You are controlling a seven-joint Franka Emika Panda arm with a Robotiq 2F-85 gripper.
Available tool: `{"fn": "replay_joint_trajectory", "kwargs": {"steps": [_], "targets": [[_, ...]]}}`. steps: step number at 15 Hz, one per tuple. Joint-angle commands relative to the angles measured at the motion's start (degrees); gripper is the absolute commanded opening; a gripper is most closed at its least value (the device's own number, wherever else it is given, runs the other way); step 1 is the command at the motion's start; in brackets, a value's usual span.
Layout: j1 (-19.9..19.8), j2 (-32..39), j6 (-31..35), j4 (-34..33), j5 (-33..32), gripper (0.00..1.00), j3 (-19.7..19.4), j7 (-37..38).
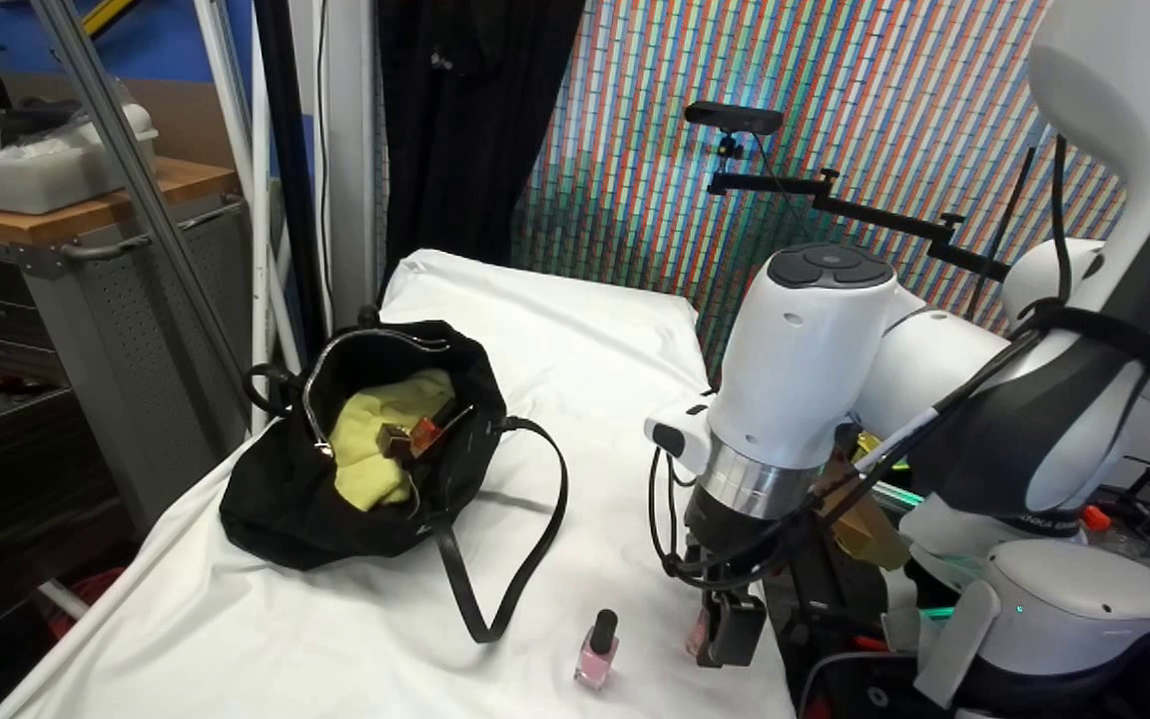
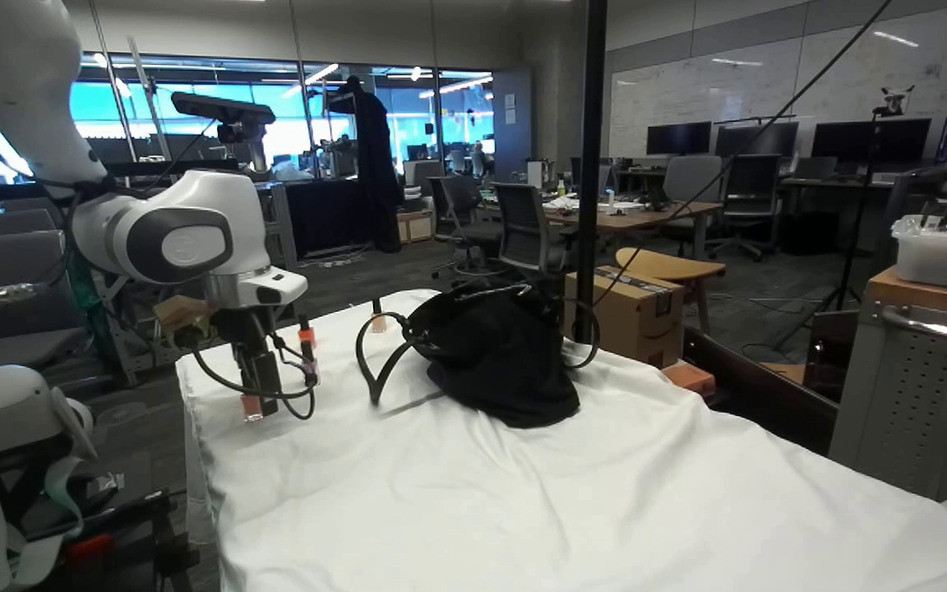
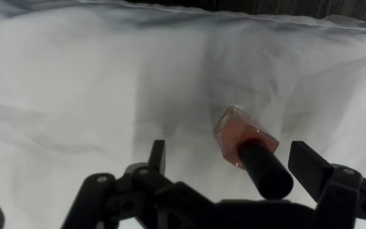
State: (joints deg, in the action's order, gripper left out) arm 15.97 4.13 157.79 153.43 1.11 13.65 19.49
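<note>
My gripper (image 3: 227,152) points down at the white cloth, its fingers (image 3: 310,168) spread apart. Between them stands a coral nail polish bottle (image 3: 233,140) with a black cap, closer to the right-hand finger, with a visible gap on both sides. In an exterior view the gripper (image 1: 725,634) partly hides this bottle (image 1: 697,635); its lower part (image 2: 252,407) shows beside the gripper (image 2: 264,395) in an exterior view. A pink bottle (image 1: 595,659) with a black cap stands upright a short way off. Beyond the gripper are an orange-red bottle (image 2: 307,335) and a peach one (image 2: 378,323).
A black handbag (image 1: 335,539) lies gaping on the cloth-covered table (image 1: 266,639), holding a yellow cloth (image 1: 375,429) and small boxes. Its strap (image 1: 495,629) loops toward the bottles. The table edge runs close by the gripper, and a black pole (image 2: 591,164) rises behind the bag.
</note>
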Motion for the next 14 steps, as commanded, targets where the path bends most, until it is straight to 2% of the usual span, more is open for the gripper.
{"fn": "replay_joint_trajectory", "kwargs": {"steps": [1, 14], "targets": [[0.7, -2.1, 1.0, 2.3, -0.1, 1.0, 0.9, -0.1], [0.2, 1.0, 5.6, 2.0, 0.5, 1.0, 1.3, -4.5]]}}
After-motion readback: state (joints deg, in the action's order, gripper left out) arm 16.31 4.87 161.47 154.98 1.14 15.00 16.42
